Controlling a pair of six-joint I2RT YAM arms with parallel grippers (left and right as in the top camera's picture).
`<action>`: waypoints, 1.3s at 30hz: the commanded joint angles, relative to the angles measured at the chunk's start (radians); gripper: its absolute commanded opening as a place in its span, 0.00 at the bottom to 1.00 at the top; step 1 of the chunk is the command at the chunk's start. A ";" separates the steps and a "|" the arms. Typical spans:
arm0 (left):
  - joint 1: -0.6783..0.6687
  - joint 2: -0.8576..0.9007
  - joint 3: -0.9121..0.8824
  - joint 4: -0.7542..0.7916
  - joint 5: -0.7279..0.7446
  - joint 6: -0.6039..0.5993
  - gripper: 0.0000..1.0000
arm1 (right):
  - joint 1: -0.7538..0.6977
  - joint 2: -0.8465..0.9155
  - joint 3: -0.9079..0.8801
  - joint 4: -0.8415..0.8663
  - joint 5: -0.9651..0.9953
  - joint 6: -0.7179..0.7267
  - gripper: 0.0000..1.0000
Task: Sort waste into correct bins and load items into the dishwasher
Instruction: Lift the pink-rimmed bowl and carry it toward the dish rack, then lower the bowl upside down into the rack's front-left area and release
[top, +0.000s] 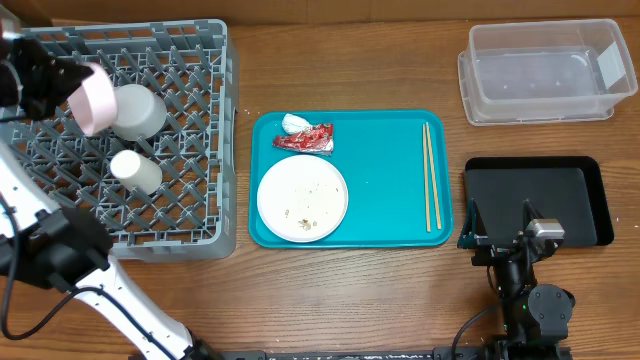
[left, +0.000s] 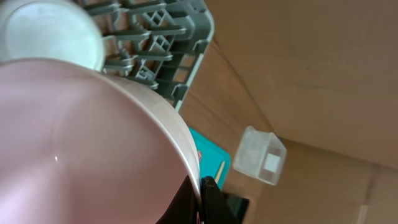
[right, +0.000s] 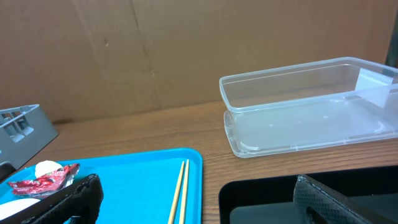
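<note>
Left claw (top: 75, 90) clenched on rim of pink bowl (top: 97, 100), bowl tilted over back-left of rack (top: 200, 215), beside upturned bowl (top: 140, 110); cup (top: 135, 171) lies in rack. We judge loading underway. Next: lower into free slot, let go. Plate (top: 302, 197), wrapper (top: 305, 139), tissue (top: 293, 123), chopsticks (top: 429, 175) on teal tray (top: 385, 190). Right claw (top: 500, 225) spread, empty, over black tray (top: 580, 190).

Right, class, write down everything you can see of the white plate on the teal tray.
The plate is large, round and white, smooth like glazed ceramic, with a shallow rim. It lies flat, right way up, in the left half of the teal tray. Small food scraps dot its middle. A crumpled red wrapper lies just beyond its far edge; whether they touch is unclear.
</note>
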 joint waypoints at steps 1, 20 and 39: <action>0.051 -0.035 -0.102 0.034 0.109 0.071 0.04 | 0.004 -0.010 -0.010 0.005 0.010 -0.007 1.00; 0.184 -0.035 -0.547 0.286 0.587 0.239 0.04 | 0.004 -0.010 -0.010 0.005 0.010 -0.007 1.00; 0.235 -0.033 -0.787 0.663 0.630 0.091 0.04 | 0.004 -0.010 -0.010 0.005 0.010 -0.007 1.00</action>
